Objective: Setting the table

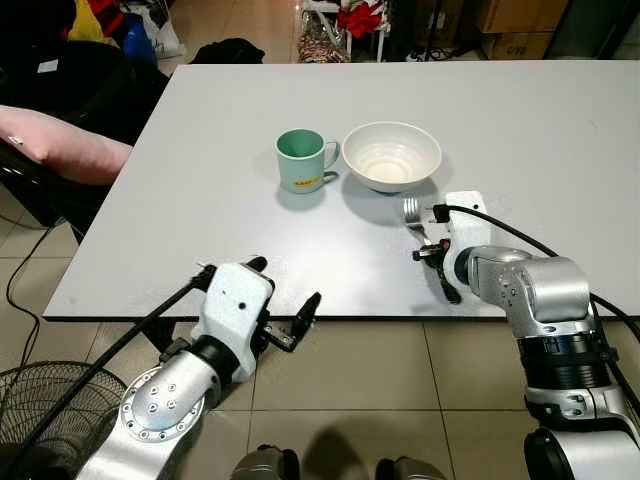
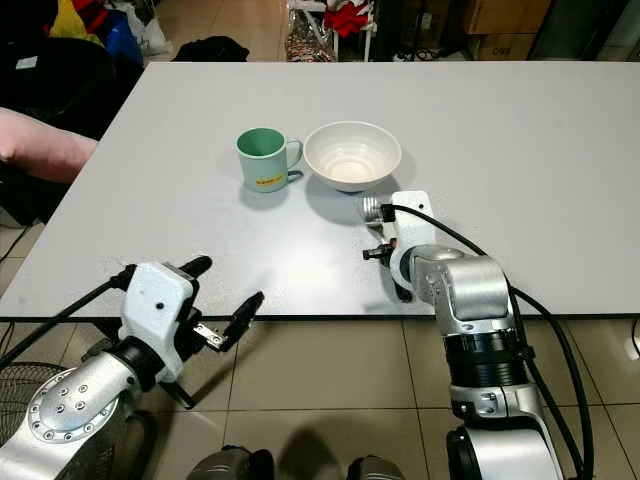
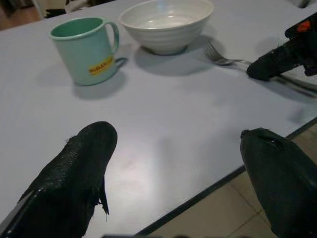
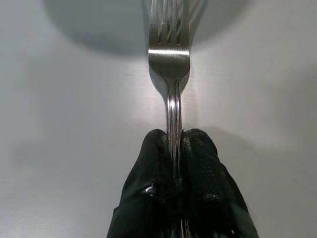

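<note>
On the grey table (image 1: 200,200), the right gripper (image 4: 174,148) pinches the fork (image 4: 169,64), tines toward the bowl (image 1: 391,155); the left gripper (image 1: 285,305) gapes.

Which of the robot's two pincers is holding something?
The right pincer. Its black fingers are squeezed shut on the fork handle beside the white bowl. The left pincer is spread open at the table edge with nothing in it.

A green mug (image 1: 301,160) stands upright beside a white bowl (image 1: 391,155) on the worktop (image 1: 200,210). A metal fork (image 4: 169,74) is held in the right gripper near the bowl, tines toward it.
</note>
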Robot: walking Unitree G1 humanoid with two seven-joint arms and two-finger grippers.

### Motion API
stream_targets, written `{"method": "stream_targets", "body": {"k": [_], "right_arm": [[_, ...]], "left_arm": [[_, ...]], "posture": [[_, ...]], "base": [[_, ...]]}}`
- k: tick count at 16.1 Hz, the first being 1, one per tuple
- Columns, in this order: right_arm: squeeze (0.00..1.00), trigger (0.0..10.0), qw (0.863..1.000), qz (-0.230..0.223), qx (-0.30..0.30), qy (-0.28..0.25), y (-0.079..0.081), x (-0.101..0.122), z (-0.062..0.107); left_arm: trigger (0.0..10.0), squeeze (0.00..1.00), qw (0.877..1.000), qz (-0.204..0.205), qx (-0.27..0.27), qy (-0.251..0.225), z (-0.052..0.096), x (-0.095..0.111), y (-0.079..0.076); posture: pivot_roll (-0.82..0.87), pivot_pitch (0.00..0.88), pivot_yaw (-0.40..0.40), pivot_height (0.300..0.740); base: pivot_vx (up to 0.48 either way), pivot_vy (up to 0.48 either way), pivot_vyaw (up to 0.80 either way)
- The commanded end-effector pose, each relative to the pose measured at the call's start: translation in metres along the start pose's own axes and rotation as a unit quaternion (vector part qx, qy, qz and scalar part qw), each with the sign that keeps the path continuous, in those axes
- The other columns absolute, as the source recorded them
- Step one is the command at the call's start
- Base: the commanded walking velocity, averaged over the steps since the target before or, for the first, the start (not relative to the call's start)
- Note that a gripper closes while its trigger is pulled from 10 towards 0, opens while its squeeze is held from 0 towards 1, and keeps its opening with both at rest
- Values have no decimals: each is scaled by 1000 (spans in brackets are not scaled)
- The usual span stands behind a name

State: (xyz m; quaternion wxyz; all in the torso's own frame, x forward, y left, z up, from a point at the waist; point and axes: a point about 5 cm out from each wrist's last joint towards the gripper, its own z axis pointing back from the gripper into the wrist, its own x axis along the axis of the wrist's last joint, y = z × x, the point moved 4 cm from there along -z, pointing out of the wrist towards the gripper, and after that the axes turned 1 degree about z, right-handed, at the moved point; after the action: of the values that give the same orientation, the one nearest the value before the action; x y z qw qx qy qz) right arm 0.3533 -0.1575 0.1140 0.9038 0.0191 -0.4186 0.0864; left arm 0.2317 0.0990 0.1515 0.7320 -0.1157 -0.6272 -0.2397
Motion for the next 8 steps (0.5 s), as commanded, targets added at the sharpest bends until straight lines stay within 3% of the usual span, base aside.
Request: {"method": "stream_targets", "body": {"k": [1,6,7,8], "right_arm": [[0,10000,1000,-1,-17,25,-6,-14,-2],[0,10000,999,-5,-24,22,-7,-12,-2],[357,10000,999,-8,-22,22,-6,-12,-2],[1000,10000,1000,-14,-17,14,-3,-8,0]], "left_arm": [[10000,0,1000,1,-7,-1,1,1,-3],[10000,0,1000,4,-14,2,2,0,-4],[10000,0,1000,4,-14,2,2,0,-4],[10000,0,1000,0,-9,-1,2,1,-1]], "posture": [[-41,107,32,740],[-41,107,32,740],[-40,108,31,740],[-39,103,28,740]], "base": [[0,0,0],[0,0,0],[0,0,0],[0,0,0]]}}
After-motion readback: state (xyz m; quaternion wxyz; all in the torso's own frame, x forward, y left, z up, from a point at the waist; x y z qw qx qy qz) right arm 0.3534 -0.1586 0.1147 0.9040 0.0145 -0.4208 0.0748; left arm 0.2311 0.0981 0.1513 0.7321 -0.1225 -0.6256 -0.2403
